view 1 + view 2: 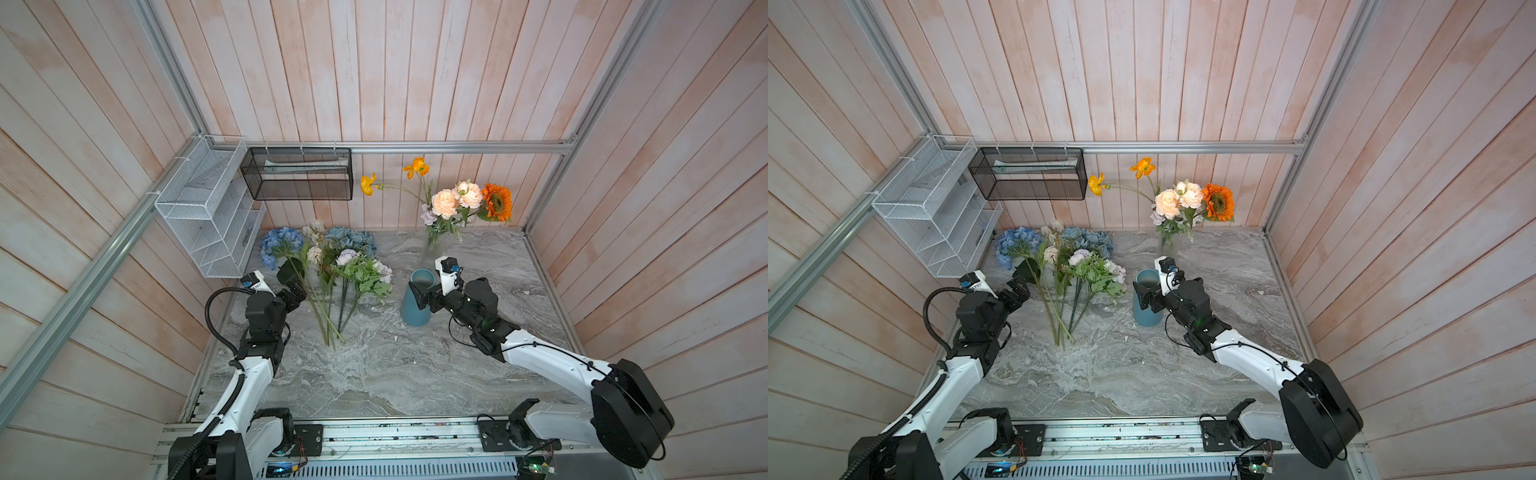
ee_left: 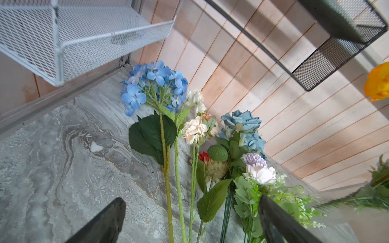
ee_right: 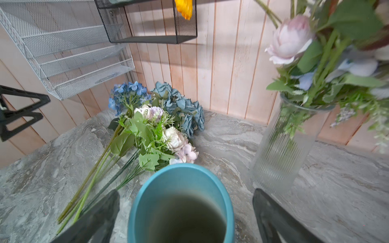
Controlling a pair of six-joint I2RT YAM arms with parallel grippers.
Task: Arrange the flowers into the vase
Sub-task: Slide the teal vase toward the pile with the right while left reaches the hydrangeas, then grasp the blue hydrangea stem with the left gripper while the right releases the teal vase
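- Left of teal ceramic vase [image 1: 412, 318], green-stemmed artificial flowers [image 1: 332, 266] are lying piled.
- Left gripper [image 1: 298, 291] is hovering over stems, right gripper [image 3: 185, 192] straddling vase rim; both wide open, empty.
- Likely picking next: needs one stem pinched.

The loose flowers [image 1: 328, 266] lie at the rear left of the worktop [image 1: 395, 374], heads toward the back wall, stems toward the front. Right of them stands the near vase [image 1: 415, 318]. Behind it, by the back wall, the far vase [image 1: 432, 249] holds a bouquet [image 1: 457, 201]. A wire rack [image 1: 208, 208] hangs on the left wall, and a second rack [image 1: 297, 174] on the back wall.
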